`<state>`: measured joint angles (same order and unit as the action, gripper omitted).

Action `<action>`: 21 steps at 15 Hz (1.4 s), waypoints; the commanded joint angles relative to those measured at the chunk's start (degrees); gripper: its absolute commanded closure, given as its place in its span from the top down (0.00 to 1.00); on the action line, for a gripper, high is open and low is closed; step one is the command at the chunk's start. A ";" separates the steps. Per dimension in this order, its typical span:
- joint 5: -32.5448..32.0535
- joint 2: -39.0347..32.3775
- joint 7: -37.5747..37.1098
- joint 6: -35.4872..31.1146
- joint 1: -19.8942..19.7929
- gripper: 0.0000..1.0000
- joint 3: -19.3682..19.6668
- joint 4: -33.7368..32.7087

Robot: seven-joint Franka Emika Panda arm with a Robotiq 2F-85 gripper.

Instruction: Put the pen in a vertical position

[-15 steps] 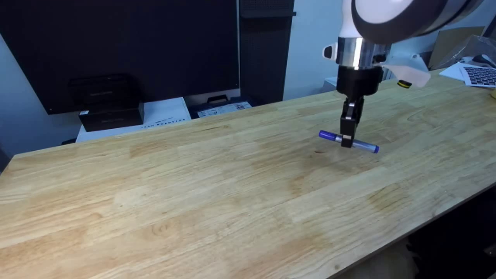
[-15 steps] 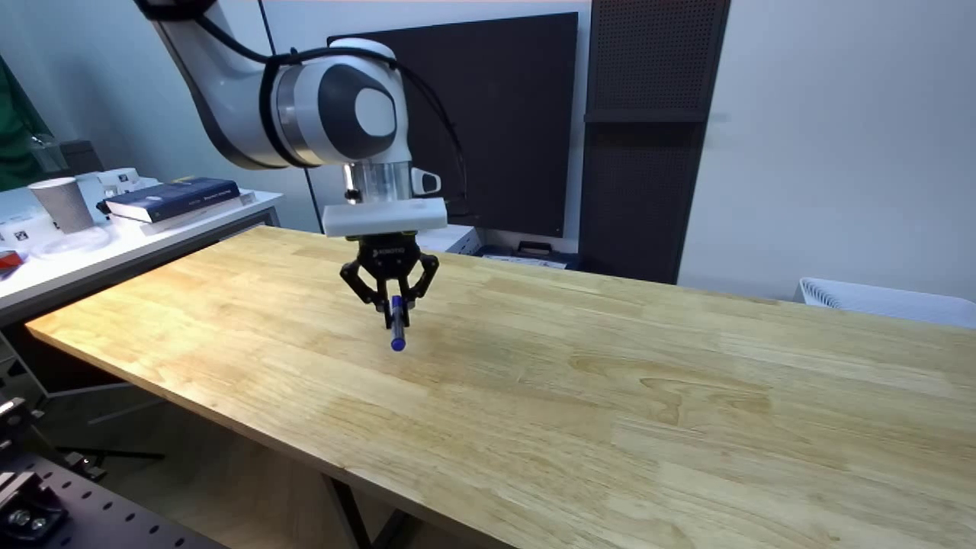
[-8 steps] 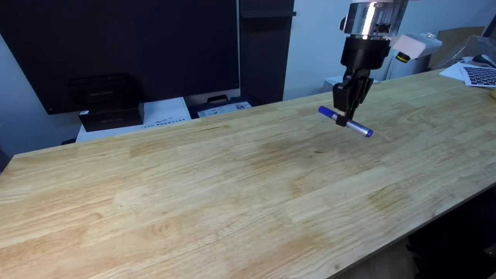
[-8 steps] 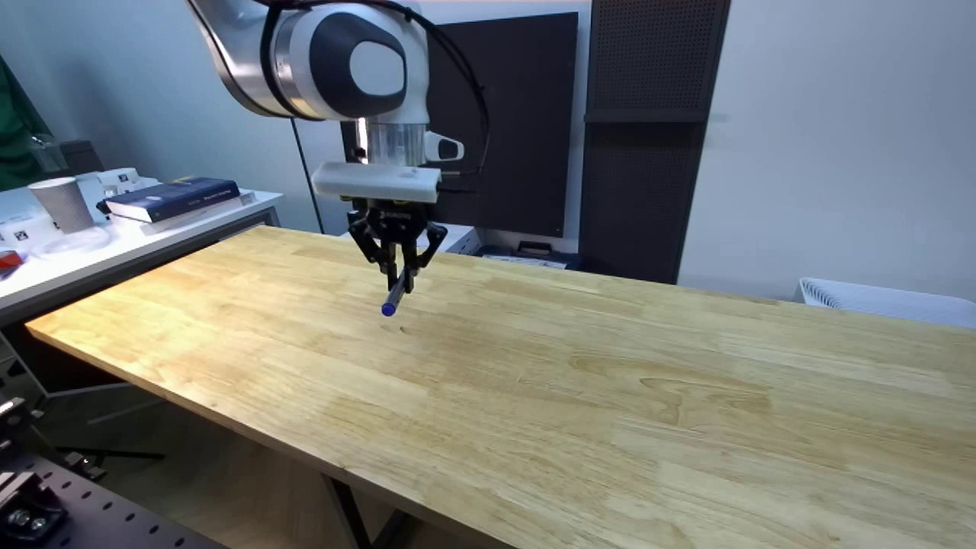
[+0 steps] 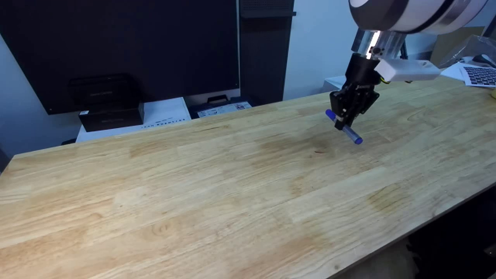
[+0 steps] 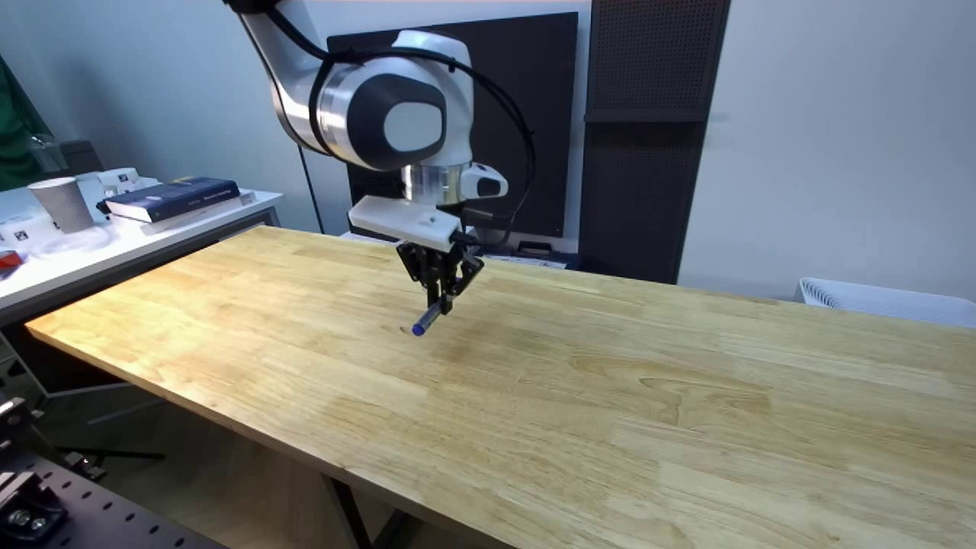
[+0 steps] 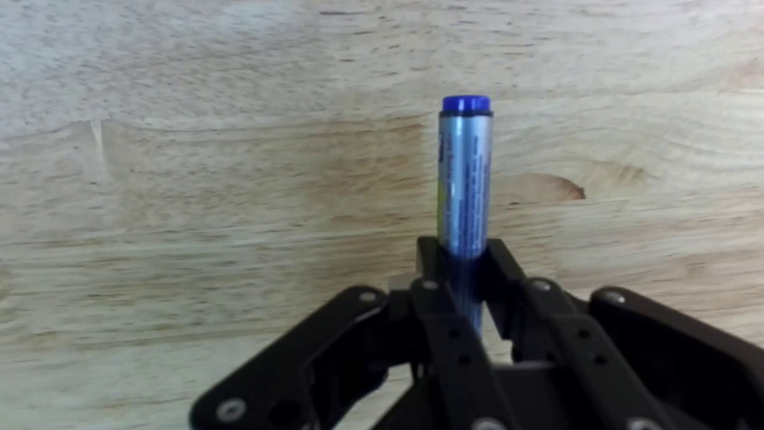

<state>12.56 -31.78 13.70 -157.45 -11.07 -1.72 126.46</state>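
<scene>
The pen (image 5: 352, 134) is a slim marker with a silver-white body, a blue cap at one end and a blue plug at the other. My gripper (image 5: 343, 123) is shut around its middle and holds it above the wooden table. In an exterior view the pen slants, with the plug end lower in the picture and the cap end up beside the fingers. The pen (image 6: 427, 319) and gripper (image 6: 439, 302) also show in an exterior view, plug end toward the camera. In the wrist view the pen (image 7: 465, 179) sticks out between the fingertips (image 7: 462, 254); its cap end is hidden behind the fingers.
The wooden table (image 5: 217, 193) spreads under the arm, with its near edge (image 6: 252, 431) visible. Papers and a checkerboard sheet (image 5: 480, 75) lie at its far right. A black box (image 5: 112, 117) stands behind it. A white side desk (image 6: 263, 200) holds books (image 6: 171, 198) and a cup (image 6: 62, 204).
The gripper rose with the pen, then came down somewhat and moved right in an exterior view. The wrist has turned and tilted, and the pen slants more steeply. The grip on the pen is unchanged.
</scene>
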 commanded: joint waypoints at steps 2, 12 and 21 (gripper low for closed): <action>1.89 -5.02 -11.05 -2.65 0.85 0.05 1.65 -3.49; -0.82 -5.44 -20.90 3.41 6.04 0.53 5.45 -3.97; -2.97 -2.63 -20.14 4.49 7.13 1.00 6.07 -1.88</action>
<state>11.16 -36.94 -4.56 -154.44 -5.08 3.51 123.52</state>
